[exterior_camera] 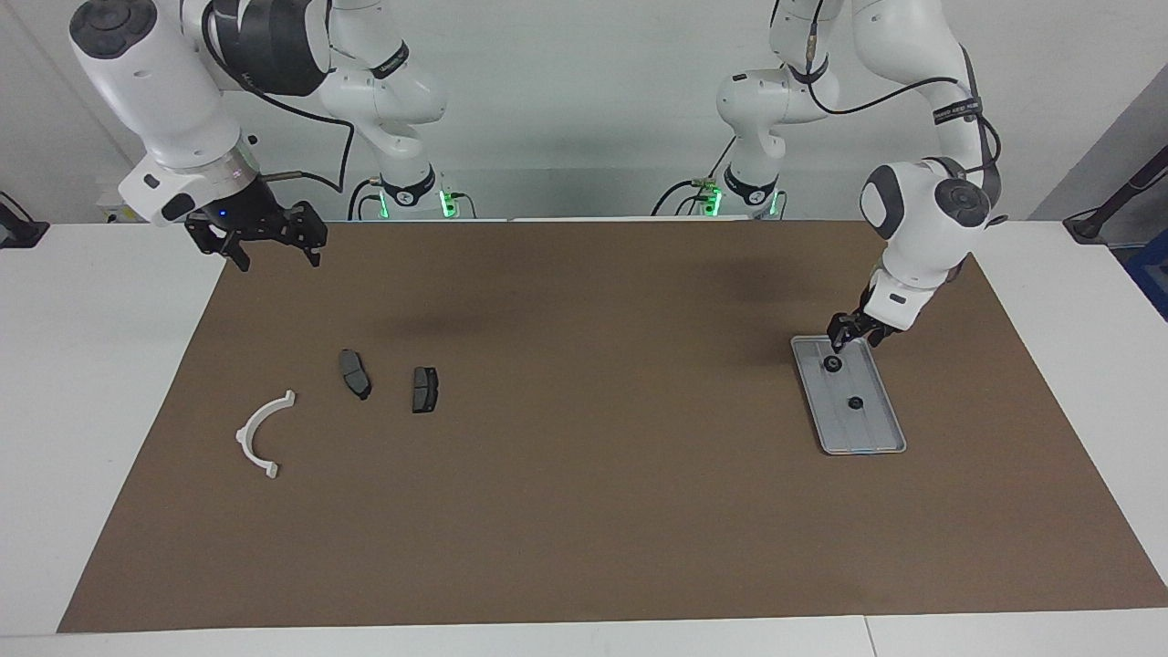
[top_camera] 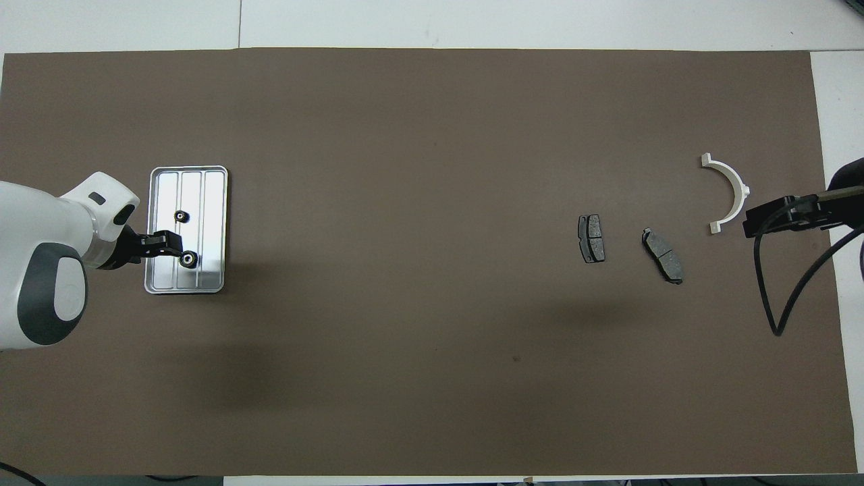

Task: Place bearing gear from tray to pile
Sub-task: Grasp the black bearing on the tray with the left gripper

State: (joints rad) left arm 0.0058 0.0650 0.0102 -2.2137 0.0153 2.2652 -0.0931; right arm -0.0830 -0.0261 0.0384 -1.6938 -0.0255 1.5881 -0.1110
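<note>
My left gripper (exterior_camera: 847, 335) hovers over the tray (exterior_camera: 878, 436), above the gear (exterior_camera: 832, 363) at its twelve o'clock end; it is part open. Nothing moved to the pile (exterior_camera: 351, 373) yet. The right gripper (exterior_camera: 265, 245) waits, spread wide, empty.

Bright, even overhead light; soft arm shadows on the mat (exterior_camera: 584, 511); sharp focus.

Tray (top_camera: 214, 202): ribbed metal, silver-grey, satin sheen. Bearing gears (top_camera: 188, 258): dark, glossy. Bracket (top_camera: 732, 190): smooth white plastic. Two pads (top_camera: 592, 238): matt dark grey. Mat (top_camera: 405, 304): matt brown. Tabletop (top_camera: 540, 20): smooth white.
</note>
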